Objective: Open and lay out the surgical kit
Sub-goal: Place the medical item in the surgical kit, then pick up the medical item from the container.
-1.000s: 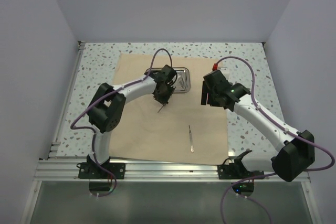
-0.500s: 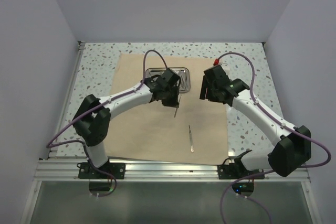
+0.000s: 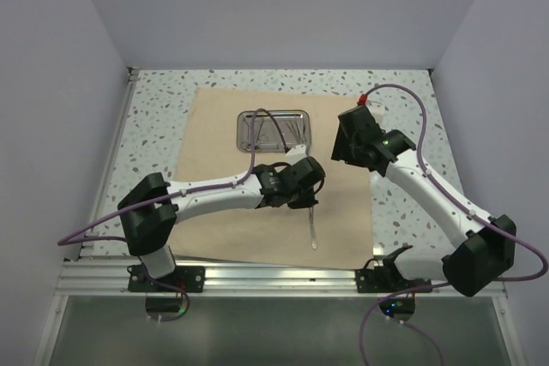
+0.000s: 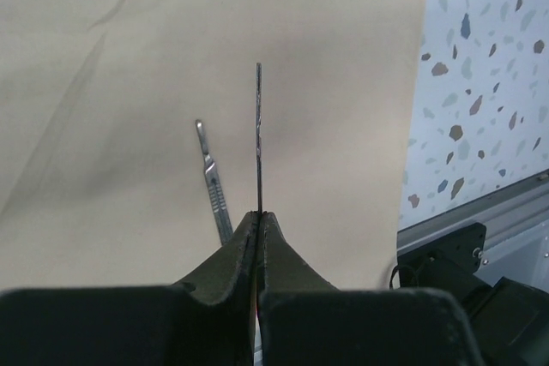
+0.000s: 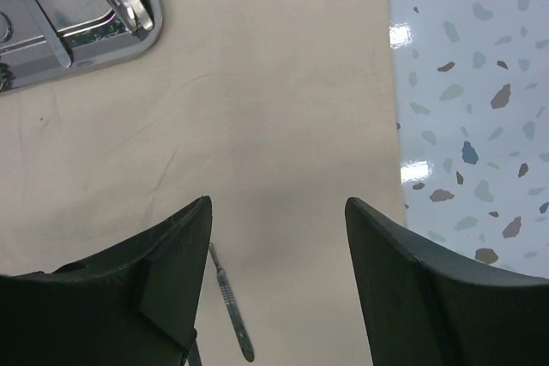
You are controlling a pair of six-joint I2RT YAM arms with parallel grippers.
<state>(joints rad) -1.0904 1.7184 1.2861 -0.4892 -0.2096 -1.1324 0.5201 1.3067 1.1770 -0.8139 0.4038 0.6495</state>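
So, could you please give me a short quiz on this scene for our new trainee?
1. True or false: the right tool is shut on an instrument.
2. The left tool pinches a slim silver instrument over: A the speckled table, B the cloth wrap, C the steel tray.
3. What lies flat on the cloth beside that instrument?
Key: 1 false, it is open and empty; 2 B; 3 a scalpel handle.
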